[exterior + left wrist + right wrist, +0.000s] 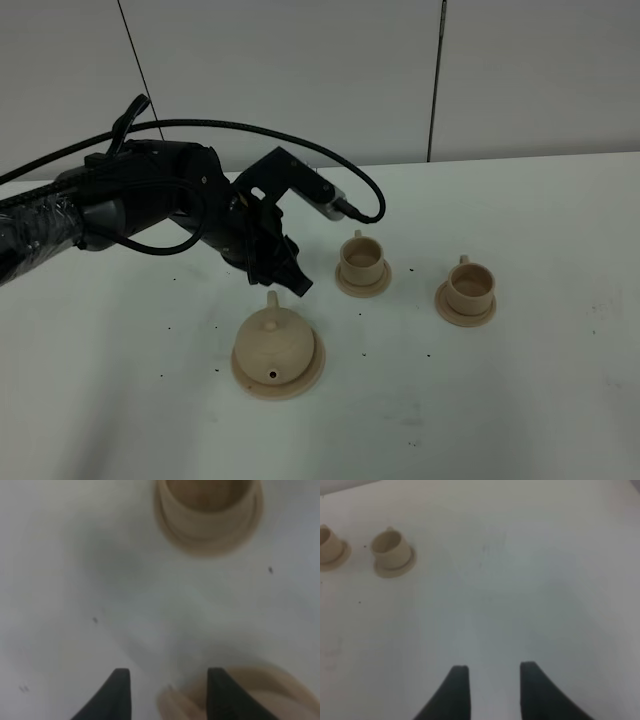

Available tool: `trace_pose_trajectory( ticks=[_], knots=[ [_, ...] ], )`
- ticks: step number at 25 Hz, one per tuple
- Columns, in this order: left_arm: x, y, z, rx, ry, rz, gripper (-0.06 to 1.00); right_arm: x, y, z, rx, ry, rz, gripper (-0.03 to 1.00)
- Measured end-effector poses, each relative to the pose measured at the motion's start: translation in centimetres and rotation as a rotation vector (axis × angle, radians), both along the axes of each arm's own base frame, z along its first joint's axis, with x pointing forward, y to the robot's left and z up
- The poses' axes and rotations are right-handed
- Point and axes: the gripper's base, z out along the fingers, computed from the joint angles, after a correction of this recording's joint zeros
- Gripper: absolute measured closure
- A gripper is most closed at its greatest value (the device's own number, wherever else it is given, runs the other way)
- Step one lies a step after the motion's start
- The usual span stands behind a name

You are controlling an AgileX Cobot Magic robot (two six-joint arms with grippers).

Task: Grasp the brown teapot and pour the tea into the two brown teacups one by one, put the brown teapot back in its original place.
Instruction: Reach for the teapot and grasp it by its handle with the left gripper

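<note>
The brown teapot (275, 342) sits on its wide saucer (312, 372), so I judge I'm at the grasp. My left gripper (293, 279) hangs spread just above the handle (272, 298) and must lower and close round that loop. The right gripper (492, 667) idles, jaws apart.

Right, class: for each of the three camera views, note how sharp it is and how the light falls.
Exterior high: sharp and evenly lit, teapot crisp, no hard shadows. Left wrist: blurred all over, the teacup nearest the teapot smeared, the left gripper soft-edged. Right wrist: mildly soft, the other teacup recognisable, no glare.
</note>
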Motion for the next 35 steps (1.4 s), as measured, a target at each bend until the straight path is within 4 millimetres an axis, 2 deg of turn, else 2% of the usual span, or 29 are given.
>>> trace_pose_trajectory(
  ticks=[4,12,22,29,35],
  knots=[
    [0.7,-0.3,0.9,-0.021,-0.053,-0.003,0.52,0.0,0.0,0.0,0.000,0.000,0.000,0.73],
    [0.9,-0.4,0.4,-0.011,-0.044,-0.016,0.52,0.0,0.0,0.0,0.001,0.000,0.000,0.73],
    [1.0,-0.5,-2.3,0.019,0.028,-0.020,0.52,0.0,0.0,0.0,0.001,0.000,0.000,0.73],
    [0.9,-0.3,-2.9,0.036,0.062,-0.021,0.52,0.0,0.0,0.0,0.001,0.000,0.000,0.73],
    [1.1,0.8,-2.9,0.050,0.083,-0.003,0.52,0.0,0.0,0.0,0.001,0.000,0.000,0.73]
  ],
)
